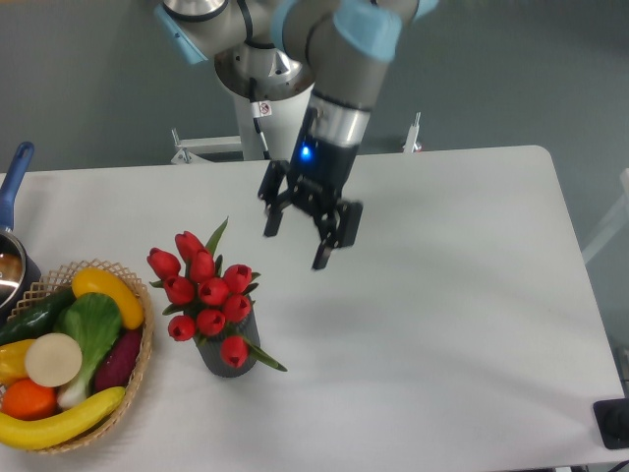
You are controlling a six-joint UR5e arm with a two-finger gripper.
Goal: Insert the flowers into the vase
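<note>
Bunch of red tulip buds with thin green leaves [206,290] standing stems-down in small dark grey cylindrical vase [228,358] on white tabletop [442,324]. Black two-finger claw [297,246] above and right of bunch, well apart, fingers spread wide, holding nothing. Woven wicker basket of vegetables [138,369] left of vase.

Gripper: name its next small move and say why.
Probably lift a little further and retreat. The flowers stand in the vase, and the gripper is open, empty, up and to the right of the bunch, so nothing seems left to grasp.
</note>
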